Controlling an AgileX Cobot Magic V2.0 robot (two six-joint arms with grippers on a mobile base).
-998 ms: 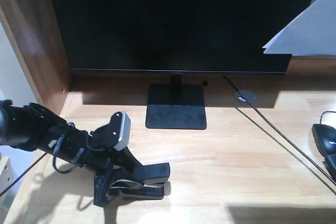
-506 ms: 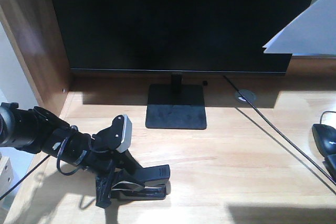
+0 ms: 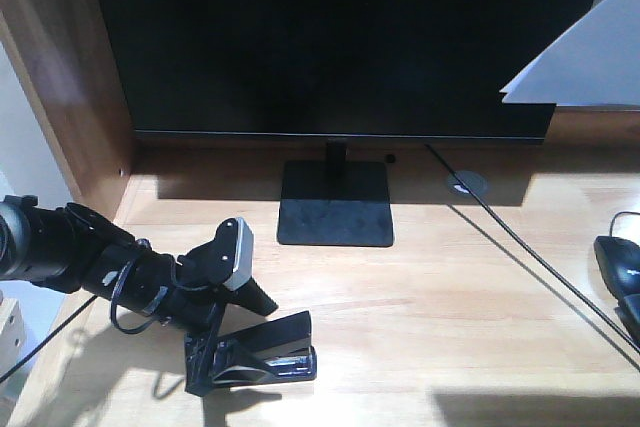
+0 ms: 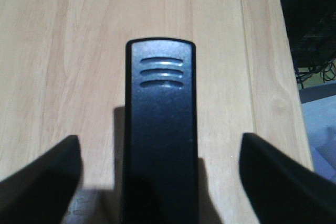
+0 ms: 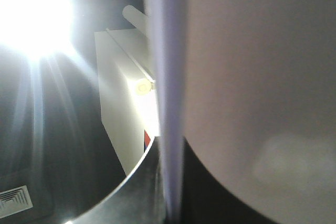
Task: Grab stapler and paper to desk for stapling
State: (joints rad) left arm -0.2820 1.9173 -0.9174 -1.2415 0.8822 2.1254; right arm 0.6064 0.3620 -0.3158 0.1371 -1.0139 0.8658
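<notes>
My left end effector (image 4: 160,145) is released and straddles the stapler (image 4: 160,93) without touching it. The stapler lies on the desk (image 3: 450,297), long axis running roughly left to right. My right end effector (image 5: 170,195) appears to grasp the paper (image 3: 590,57), held high and well apart.

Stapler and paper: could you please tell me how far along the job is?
Done: the stapler lies on the desk, the left gripper open either side of it. In hand: the paper, aloft at upper right. Left: bringing it down to the desk and stapling.
</notes>
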